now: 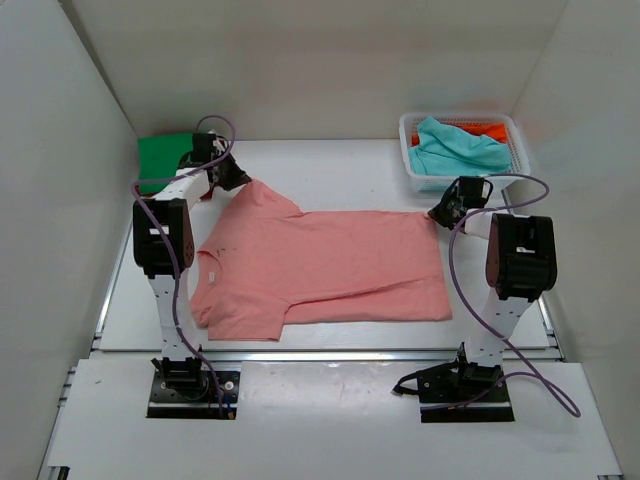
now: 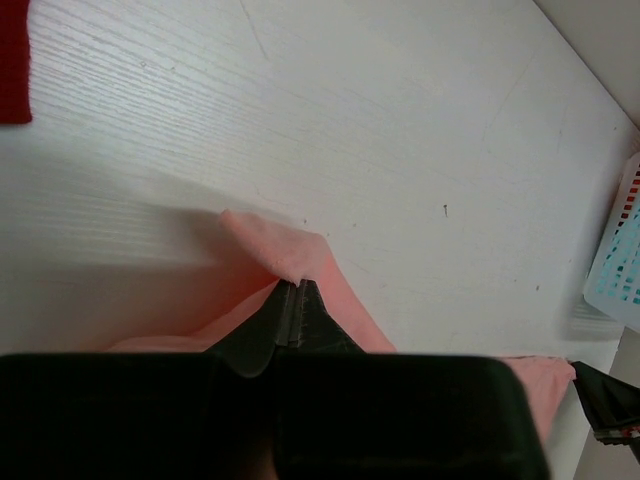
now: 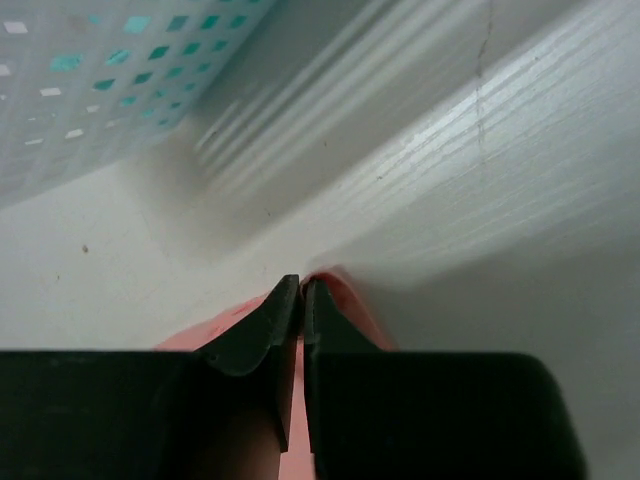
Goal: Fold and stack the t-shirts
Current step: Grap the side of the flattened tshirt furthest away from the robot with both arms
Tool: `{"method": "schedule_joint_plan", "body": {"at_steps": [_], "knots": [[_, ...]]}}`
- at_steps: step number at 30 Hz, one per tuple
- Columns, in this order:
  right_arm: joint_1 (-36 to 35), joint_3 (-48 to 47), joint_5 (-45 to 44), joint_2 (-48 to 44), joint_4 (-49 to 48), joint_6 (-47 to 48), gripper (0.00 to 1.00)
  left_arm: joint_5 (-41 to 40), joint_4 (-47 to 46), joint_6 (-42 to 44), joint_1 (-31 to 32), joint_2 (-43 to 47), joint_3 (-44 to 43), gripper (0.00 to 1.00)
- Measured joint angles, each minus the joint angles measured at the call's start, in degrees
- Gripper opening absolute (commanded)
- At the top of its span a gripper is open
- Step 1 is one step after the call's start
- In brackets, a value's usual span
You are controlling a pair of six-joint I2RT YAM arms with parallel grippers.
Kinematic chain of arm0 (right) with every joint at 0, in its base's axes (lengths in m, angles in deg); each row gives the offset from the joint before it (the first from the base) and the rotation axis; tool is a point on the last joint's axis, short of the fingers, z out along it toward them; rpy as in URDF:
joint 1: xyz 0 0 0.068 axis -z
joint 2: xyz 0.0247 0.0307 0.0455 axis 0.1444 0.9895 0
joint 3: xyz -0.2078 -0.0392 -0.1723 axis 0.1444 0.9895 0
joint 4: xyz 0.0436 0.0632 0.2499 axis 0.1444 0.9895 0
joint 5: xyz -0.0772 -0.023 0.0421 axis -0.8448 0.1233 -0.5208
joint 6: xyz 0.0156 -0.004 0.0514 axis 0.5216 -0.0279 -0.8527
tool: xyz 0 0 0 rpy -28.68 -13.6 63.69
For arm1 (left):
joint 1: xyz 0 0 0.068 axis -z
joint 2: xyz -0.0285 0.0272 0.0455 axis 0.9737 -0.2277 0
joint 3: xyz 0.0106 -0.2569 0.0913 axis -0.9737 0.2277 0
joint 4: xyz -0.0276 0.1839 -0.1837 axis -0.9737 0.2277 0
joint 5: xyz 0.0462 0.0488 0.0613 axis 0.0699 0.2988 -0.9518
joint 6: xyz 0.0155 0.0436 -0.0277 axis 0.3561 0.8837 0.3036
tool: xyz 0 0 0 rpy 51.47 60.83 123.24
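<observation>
The salmon-pink t-shirt (image 1: 320,265) lies spread across the table's middle, its near-left sleeve folded in. My left gripper (image 1: 237,178) is shut on its far-left sleeve corner; the pinched cloth (image 2: 285,250) shows past the tips (image 2: 295,284). My right gripper (image 1: 440,212) is shut on the far-right hem corner (image 3: 335,285), the tips (image 3: 302,283) pinching it. A green t-shirt (image 1: 165,155) lies at the far left. A teal t-shirt (image 1: 455,148) and an orange one (image 1: 487,129) sit in the basket. A red cloth edge (image 2: 14,60) shows in the left wrist view.
The white lattice basket (image 1: 418,182) stands at the far right, close behind my right gripper; it shows in the right wrist view (image 3: 110,80) and the left wrist view (image 2: 618,265). White walls enclose the table on three sides.
</observation>
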Motion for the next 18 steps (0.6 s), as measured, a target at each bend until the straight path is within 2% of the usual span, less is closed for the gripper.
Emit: {"method": "schedule_joint_plan", "body": {"at_steps": [11,18], "knots": [[1.7,-2.1,5.8,0.0,2.6,3.9,0.0,1.4,0.9,-0.3,-2.8,3.7,2.9,0.0],[4.1,-0.9,12.7,-1.7,2.9,7.1,0.0,3.5,1.4,0.6,-6.0,15.0,14.1,0.0]]}}
